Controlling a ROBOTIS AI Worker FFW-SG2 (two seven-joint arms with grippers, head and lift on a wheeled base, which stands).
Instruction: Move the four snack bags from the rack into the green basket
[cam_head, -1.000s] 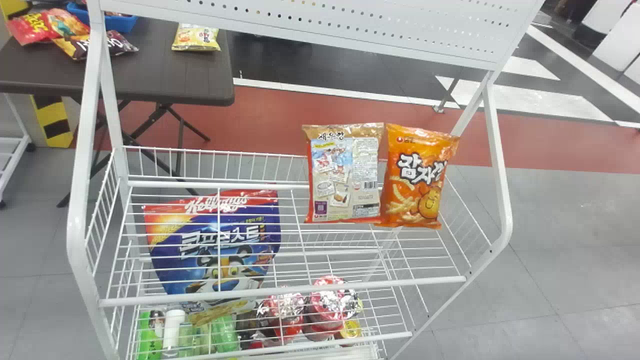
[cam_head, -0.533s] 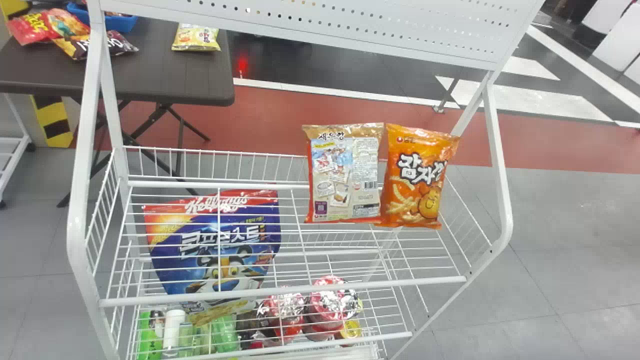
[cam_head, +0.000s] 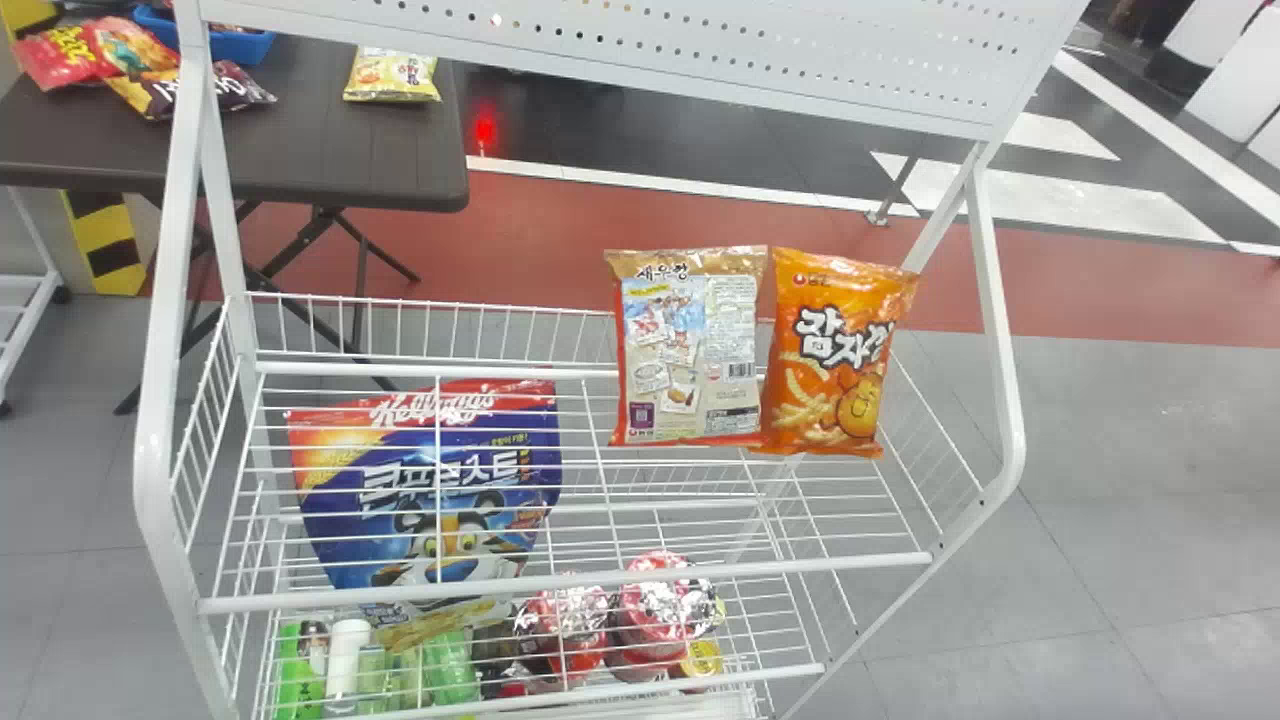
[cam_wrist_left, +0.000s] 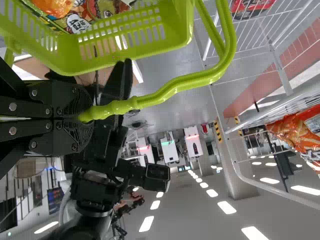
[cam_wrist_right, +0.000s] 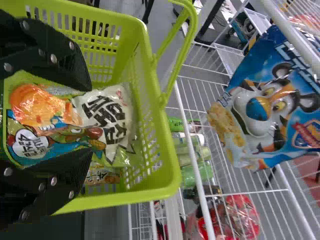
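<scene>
Left pincer clamps the basket handle, right pincer open; crowding could topple the orange bag at three o'clock, tbh.

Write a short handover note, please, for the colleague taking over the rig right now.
Left gripper: closed on the handle of the green basket.
Right gripper: open, over the bags in the basket.
Done: a white bag and an orange-and-blue bag are among those in the basket.
On the rack: a tan bag beside an orange bag, plus a cereal pouch.
Left to do: unclear whether these count among the four; check before picking.
</scene>
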